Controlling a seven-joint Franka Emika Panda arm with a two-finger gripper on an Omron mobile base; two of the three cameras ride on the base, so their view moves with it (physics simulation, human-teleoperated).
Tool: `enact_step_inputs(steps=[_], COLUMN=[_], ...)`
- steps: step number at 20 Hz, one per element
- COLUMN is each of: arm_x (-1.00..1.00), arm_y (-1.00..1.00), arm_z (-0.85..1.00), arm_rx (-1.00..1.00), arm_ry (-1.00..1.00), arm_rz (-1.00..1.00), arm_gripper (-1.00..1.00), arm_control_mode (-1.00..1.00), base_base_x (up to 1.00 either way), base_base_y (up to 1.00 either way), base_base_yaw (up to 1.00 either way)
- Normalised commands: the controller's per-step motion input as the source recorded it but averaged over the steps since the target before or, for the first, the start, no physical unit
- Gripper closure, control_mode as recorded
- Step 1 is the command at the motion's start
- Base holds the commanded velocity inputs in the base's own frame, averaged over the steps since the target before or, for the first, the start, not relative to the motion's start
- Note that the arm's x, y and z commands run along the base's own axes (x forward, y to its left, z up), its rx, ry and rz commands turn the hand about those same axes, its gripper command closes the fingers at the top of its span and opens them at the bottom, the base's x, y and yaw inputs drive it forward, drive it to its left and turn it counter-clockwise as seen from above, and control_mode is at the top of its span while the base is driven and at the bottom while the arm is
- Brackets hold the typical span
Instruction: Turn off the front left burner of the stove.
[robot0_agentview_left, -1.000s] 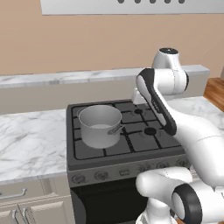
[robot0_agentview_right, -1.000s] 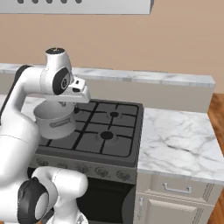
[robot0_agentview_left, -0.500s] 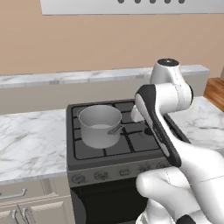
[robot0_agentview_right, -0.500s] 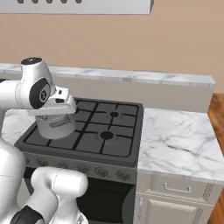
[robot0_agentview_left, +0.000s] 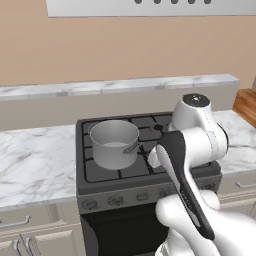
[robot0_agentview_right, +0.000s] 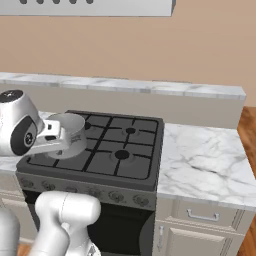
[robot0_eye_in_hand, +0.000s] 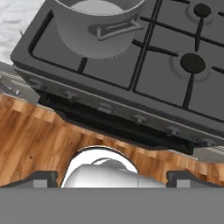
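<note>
A: We're looking at the stove set into the marble counter, oven door below, knobs in a row along its front panel.

B: And in the right base view we see the same stove with the counter running off its right side, drawers beneath.

A: A grey pot sits on the front left burner, its short handle pointing toward the middle of the cooktop.

B: From the hand camera we have the pot at the top left, near the stove's front left corner. The knobs line the front panel just under the grates, and the wooden floor shows below.

A: Where's the claw?

B: We get its two dark tips at the bottom edge of the hand camera's picture, set wide apart, nothing between them. So we call it spread and holding nothing.

A: It hangs out in front of the stove's front edge, looking down over the panel and not touching any knob.

B: In the left base view the arm crosses in front of the stove's right half, hiding the front right burner.

A: In the right base view the arm covers part of the pot at the stove's left edge. Whether a flame burns under the pot, we cannot tell.
</note>
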Motion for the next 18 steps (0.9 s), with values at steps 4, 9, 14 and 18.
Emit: enact_step_inputs(steps=[4,9,14,18], arm_x=[-0.52,-0.61,-0.33,-0.04], arm_y=[0.04,0.62,0.76,0.41], arm_z=[-0.22,-0.46,-0.35,-0.36], arm_rx=[0.0,-0.06,-0.14,-0.17], arm_ry=[0.0,-0.04,-0.11,-0.13], arm_rz=[0.1,0.17,0.22,0.21], arm_gripper=[-1.0,-1.0,-1.0,-1.0], arm_control_mode=[-1.0,-1.0,-1.0,-1.0], base_base_x=[0.0,0.0,0.0,0.0], base_base_y=[0.0,0.0,0.0,0.0], base_base_yaw=[0.0,0.0,0.0,0.0])
